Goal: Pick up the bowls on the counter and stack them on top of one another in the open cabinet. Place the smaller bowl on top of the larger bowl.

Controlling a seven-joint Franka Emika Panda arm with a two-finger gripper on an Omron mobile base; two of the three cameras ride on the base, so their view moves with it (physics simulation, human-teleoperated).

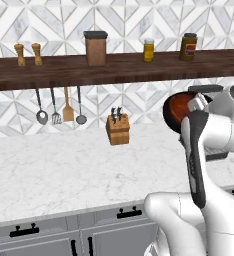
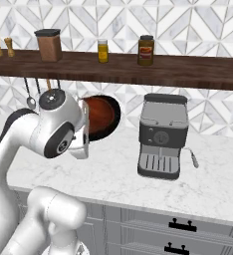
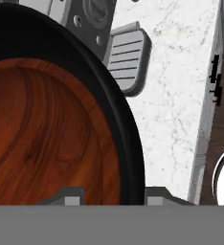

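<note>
A pair of small wooden shakers (image 1: pixel 28 54) stands at the left end of the dark wooden shelf (image 1: pixel 64 72); further right along it come a brown canister with a black lid (image 1: pixel 95 48), a yellow jar (image 1: pixel 148 50) and a dark jar with a red label (image 1: pixel 188 47). Steel utensils and a wooden spatula (image 1: pixel 68 106) hang under the shelf, and a wooden knife block (image 1: pixel 118 129) stands near the back edge of the white, grey-veined marble desk (image 1: pixel 54 170). To the right of it, the shallow round red-brown bowl with a dark rim (image 1: pixel 178 111) is held in the air above the desk, tipped on edge so its wood-grained hollow faces sideways and its flat round face stands nearly upright. The pincer (image 3: pixel 112 195) is clamped on the bowl's rim, one fingertip (image 3: pixel 68 196) inside the hollow and the other outside. Further right, a grey boxy espresso machine (image 2: pixel 162 134) sits towards the desk's back edge.
</note>
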